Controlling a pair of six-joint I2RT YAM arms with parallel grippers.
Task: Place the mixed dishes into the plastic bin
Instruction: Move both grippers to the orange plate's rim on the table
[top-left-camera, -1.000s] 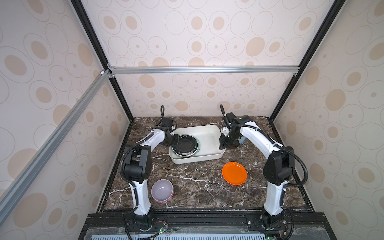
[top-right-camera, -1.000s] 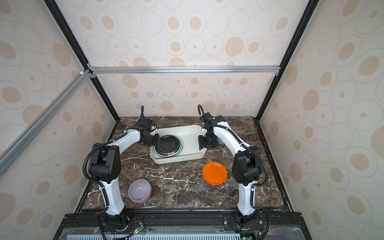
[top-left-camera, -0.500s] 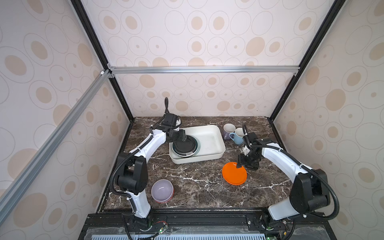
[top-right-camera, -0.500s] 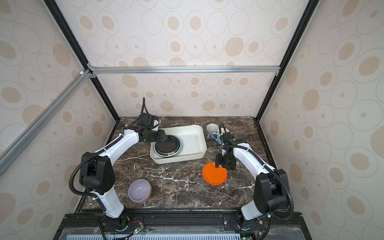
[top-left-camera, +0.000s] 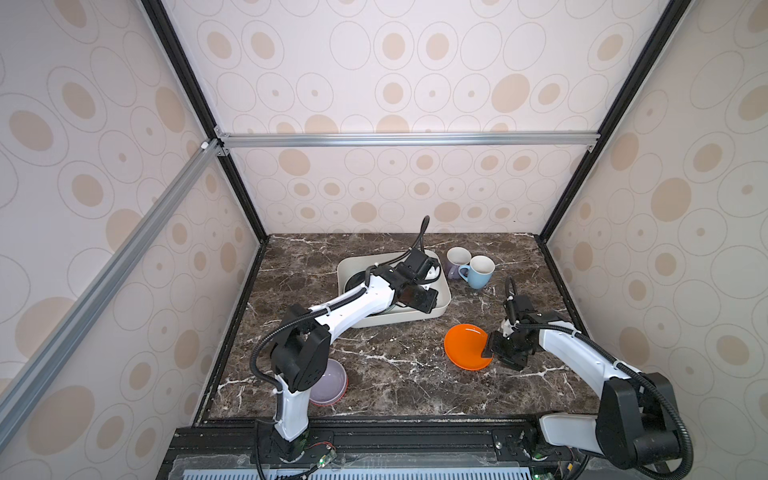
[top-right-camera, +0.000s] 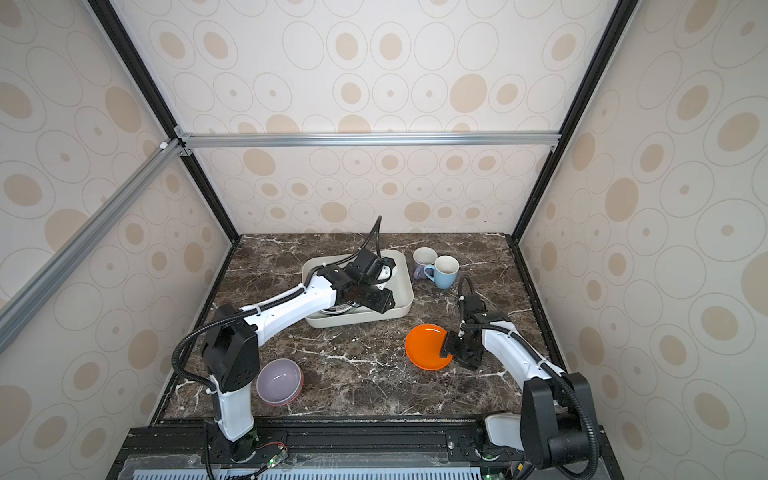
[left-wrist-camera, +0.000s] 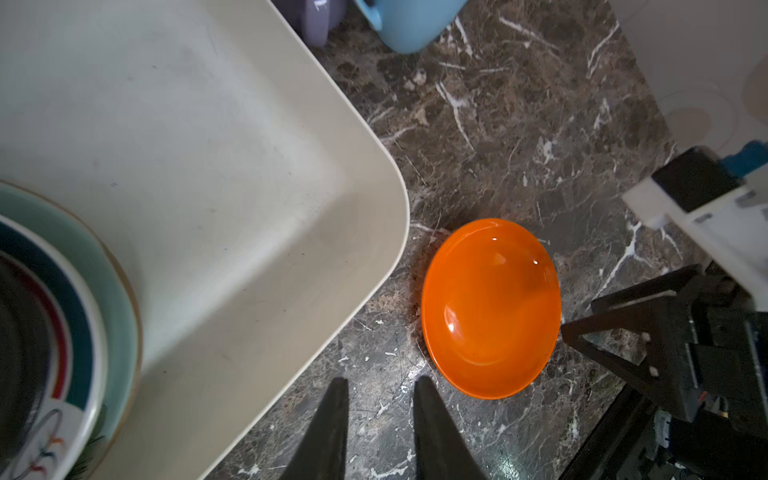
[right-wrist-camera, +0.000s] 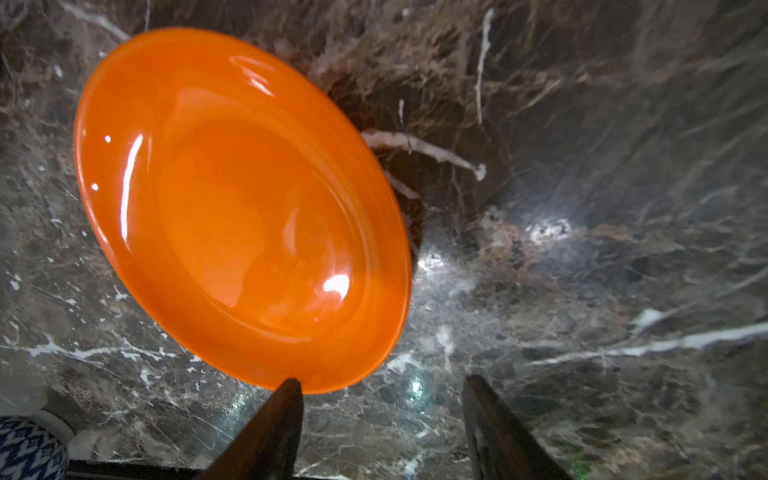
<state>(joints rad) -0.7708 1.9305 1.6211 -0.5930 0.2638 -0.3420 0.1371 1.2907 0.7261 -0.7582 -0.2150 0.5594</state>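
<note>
Left arm (top-left-camera: 353, 303) newly across half-hidden plates (top-left-camera: 352, 282)

Left claw (left-wrist-camera: 380, 380) barely ajar, empty, far forward; right claw (right-wrist-camera: 382, 379) wide apart, low.

Your left arm (top-left-camera: 357, 303) covers most plates (top-left-camera: 352, 282) in the bin (top-left-camera: 399, 319) and part of the lavender bowl (top-left-camera: 332, 382). The left wrist view cuts off the blue mug (left-wrist-camera: 415, 23) and lavender mug (left-wrist-camera: 316, 16).
</note>
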